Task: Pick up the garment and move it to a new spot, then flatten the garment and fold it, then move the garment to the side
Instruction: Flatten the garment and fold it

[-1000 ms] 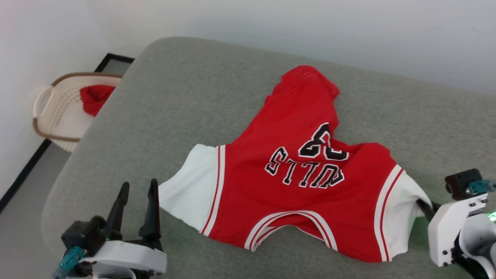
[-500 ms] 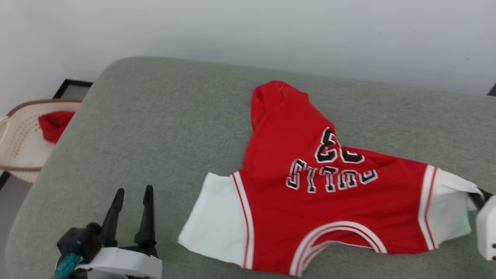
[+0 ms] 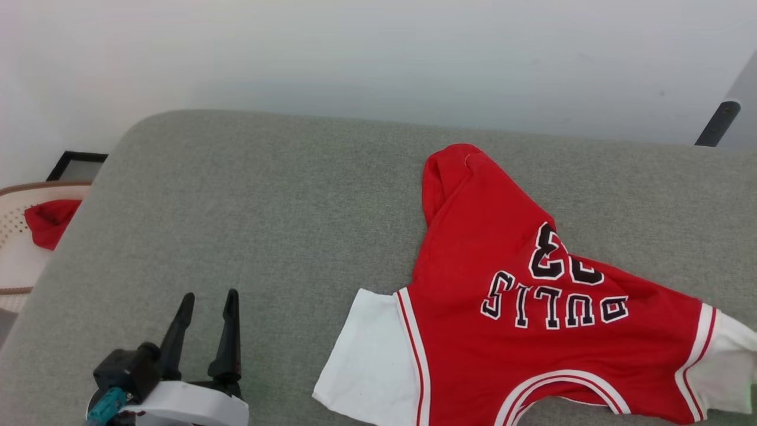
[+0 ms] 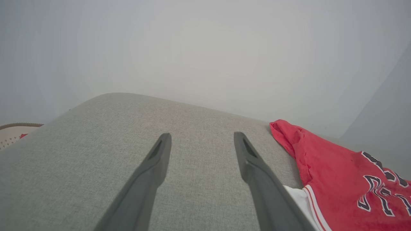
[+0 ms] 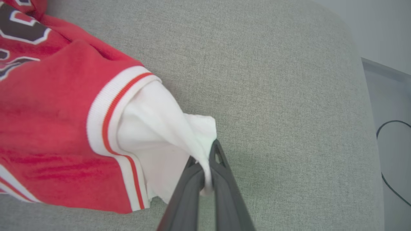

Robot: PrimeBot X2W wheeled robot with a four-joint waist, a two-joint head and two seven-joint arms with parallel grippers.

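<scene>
Since a second ago the head camera has swung to the robot's right, and the garment [image 3: 532, 331] has also slid rightward over the grey cushion [image 3: 248, 195], so the gap between its nearer white sleeve and the left gripper [image 3: 210, 294] is wider. At far left a pale basket [image 3: 9, 260] with a red cloth [image 3: 47, 220] in it stands beside the cushion's end, cut by the frame. Next comes the left gripper, over bare cushion and well apart from the garment; its wrist view makes plain what the head view shows less clearly — the two fingers [image 4: 151, 173] spread wide, holding nothing. Further right the garment lies on the cushion, its red body creased and narrowing to a bunched far end, "BULLS" upside down to the head camera, its right sleeve running to the picture's edge. The right wrist view takes up from there: the right gripper [image 5: 205, 163] has its fingers [image 5: 224, 192] closed on that sleeve's tip, the cloth pinched between them and drawn into a point — and a black cable [image 5: 388, 154] lies on the floor beyond the cushion's end.
</scene>
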